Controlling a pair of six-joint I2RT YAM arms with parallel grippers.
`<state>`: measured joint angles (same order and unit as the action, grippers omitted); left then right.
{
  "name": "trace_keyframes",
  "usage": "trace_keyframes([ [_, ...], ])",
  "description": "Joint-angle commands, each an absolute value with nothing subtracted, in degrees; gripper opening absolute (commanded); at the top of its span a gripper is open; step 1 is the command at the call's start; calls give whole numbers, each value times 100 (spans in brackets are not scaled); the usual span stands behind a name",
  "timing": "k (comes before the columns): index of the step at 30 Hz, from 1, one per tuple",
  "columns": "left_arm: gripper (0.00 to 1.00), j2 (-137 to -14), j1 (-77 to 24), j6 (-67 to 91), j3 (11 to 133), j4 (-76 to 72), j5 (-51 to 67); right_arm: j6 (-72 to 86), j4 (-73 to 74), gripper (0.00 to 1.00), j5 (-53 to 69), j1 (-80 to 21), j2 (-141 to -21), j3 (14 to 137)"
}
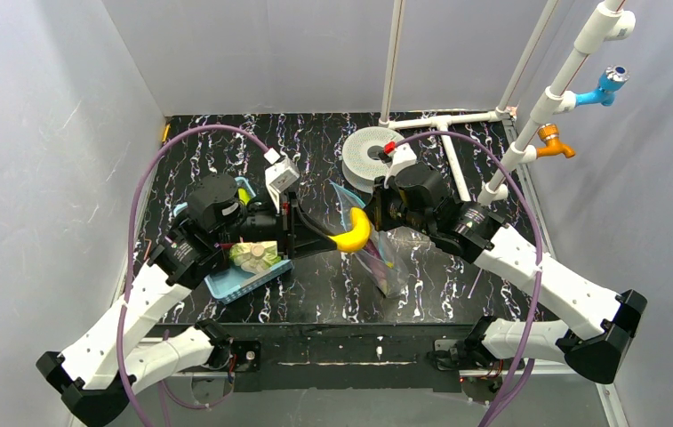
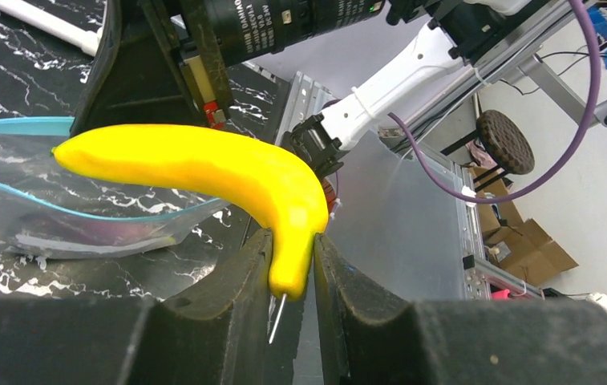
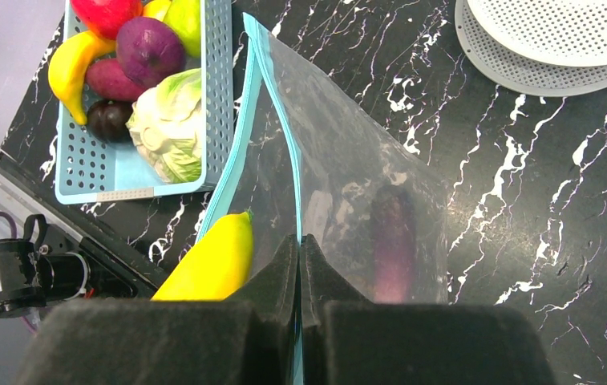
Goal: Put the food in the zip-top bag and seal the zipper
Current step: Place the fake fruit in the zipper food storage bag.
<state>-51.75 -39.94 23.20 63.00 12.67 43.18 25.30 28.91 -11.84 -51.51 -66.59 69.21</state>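
Observation:
My left gripper (image 2: 292, 273) is shut on the stem end of a yellow banana (image 2: 204, 168) and holds it in the air at the open mouth of the clear zip-top bag (image 3: 348, 160). The banana tip (image 3: 212, 261) sits beside the light-blue zipper (image 3: 280, 112). My right gripper (image 3: 300, 245) is shut on one zipper edge and holds the mouth up. A purple eggplant (image 3: 392, 241) lies inside the bag. In the top view the banana (image 1: 355, 233) hangs between the left gripper (image 1: 328, 242) and the right gripper (image 1: 377, 212).
A blue lattice basket (image 3: 220, 96) left of the bag holds a pale-green cabbage (image 3: 167, 124), a second banana (image 3: 71, 68), a red fruit (image 3: 103, 12) and purple pieces. A white perforated plate (image 1: 370, 156) and white pipes (image 1: 452, 133) stand at the back.

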Motion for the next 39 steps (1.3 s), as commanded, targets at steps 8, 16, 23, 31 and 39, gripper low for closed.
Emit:
trace_keyframes([
  [8, 0, -5570, -4059, 2295, 6366, 1486, 3722, 2599, 2551, 1, -1047, -5203, -6438, 7111],
  [16, 0, -6330, -4097, 1624, 7012, 2282, 3239, 2595, 2506, 1, -1000, -5213, -6429, 7110],
  [23, 0, -7072, -4229, 1258, 7827, 3408, 2664, 2589, 2496, 1, -1003, -5212, -6518, 7097],
  [31, 53, -7182, -4301, 1400, 7933, 3480, 2552, 2571, 2496, 1, -1028, -5212, -6587, 7126],
  [39, 77, -6488, -4298, 1478, 7482, 3507, 2409, 2554, 2514, 1, -1113, -5212, -6573, 7021],
])
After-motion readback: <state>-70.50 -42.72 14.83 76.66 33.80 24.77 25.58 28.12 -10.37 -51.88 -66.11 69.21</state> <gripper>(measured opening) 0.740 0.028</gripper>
